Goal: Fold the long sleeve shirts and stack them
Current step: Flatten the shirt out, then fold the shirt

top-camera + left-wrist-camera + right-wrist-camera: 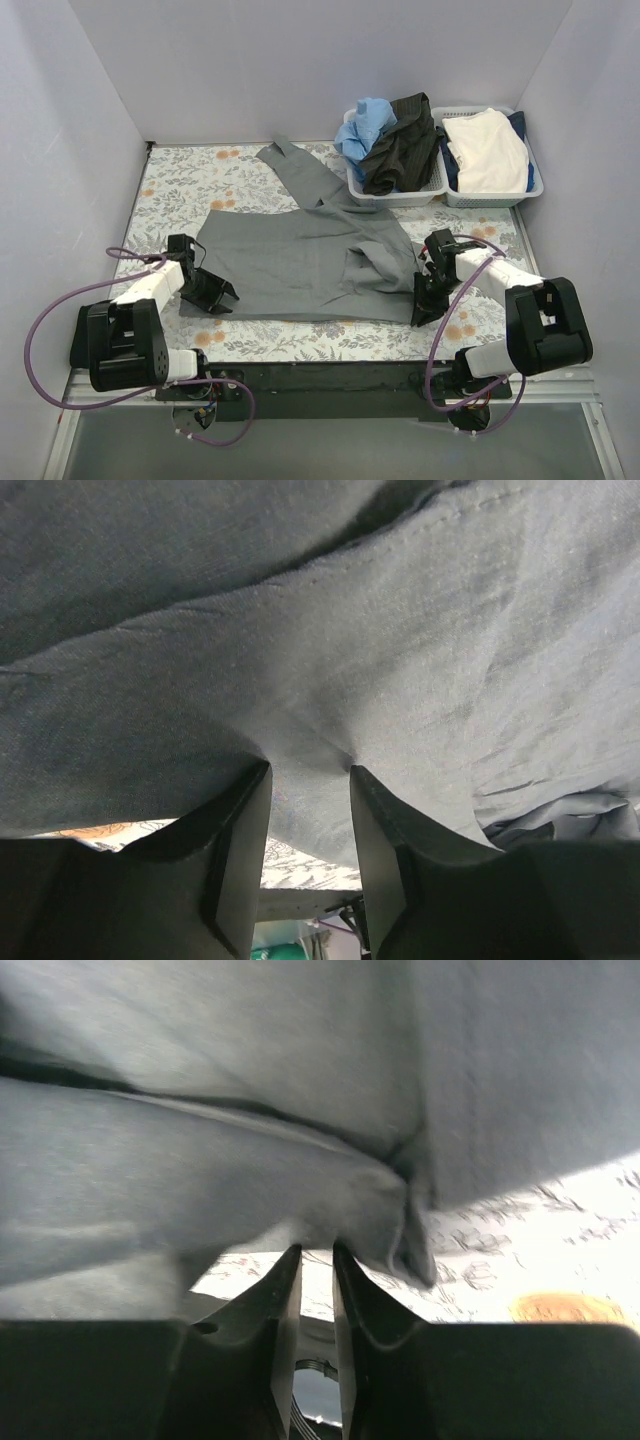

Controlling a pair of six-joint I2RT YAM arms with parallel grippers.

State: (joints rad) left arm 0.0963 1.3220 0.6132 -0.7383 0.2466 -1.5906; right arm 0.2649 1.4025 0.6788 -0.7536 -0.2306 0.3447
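Floral table: grey shirt, white baskets

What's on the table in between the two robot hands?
The grey long sleeve shirt lies spread there, from the left gripper across to the right gripper; the top view shows it.

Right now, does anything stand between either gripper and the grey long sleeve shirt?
Nothing visible does. The left gripper is part open over the grey shirt at its left edge, the right gripper at its near right corner. The white baskets sit far right, apart from both grippers.
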